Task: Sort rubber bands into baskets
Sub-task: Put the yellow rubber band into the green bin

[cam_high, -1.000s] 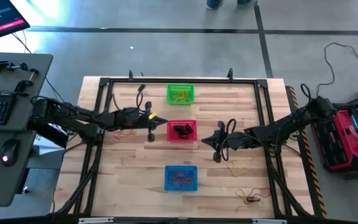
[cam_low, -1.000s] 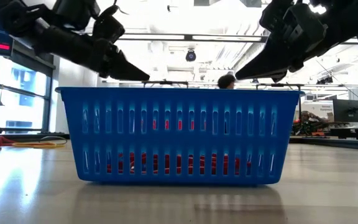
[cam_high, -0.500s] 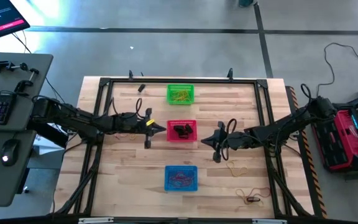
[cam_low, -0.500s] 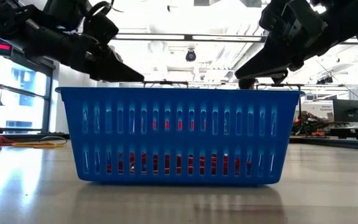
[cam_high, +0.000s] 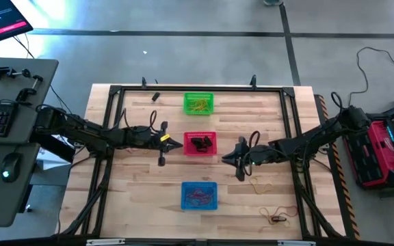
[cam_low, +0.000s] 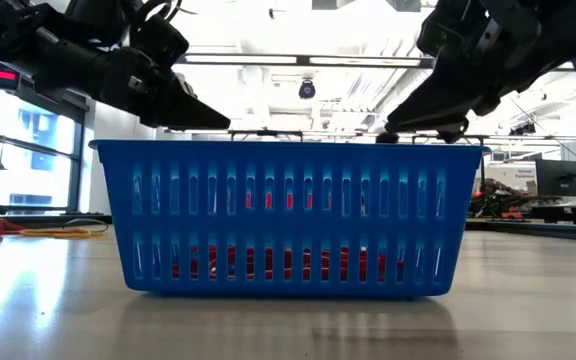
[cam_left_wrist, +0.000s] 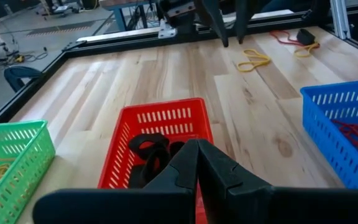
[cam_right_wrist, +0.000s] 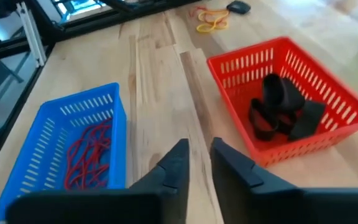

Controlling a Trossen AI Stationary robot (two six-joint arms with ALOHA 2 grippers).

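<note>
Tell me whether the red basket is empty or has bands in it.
Not empty. The red basket holds a clump of black bands; the left wrist view shows them too.

My fingers [cam_right_wrist: 185,165] are matte black, the same as my other claw [cam_left_wrist: 197,163]. Below me the tabletop [cam_high: 142,191] is pale wood with streaky tan grain. The green basket [cam_high: 198,104] holds yellow-tan bands [cam_high: 198,104], the red basket [cam_right_wrist: 289,99] holds black bands [cam_right_wrist: 278,106], and the blue basket [cam_right_wrist: 73,140] holds red-orange bands [cam_right_wrist: 89,152]. All three baskets have slotted mesh walls. A loose yellow band [cam_left_wrist: 253,60] lies on the wood
</note>
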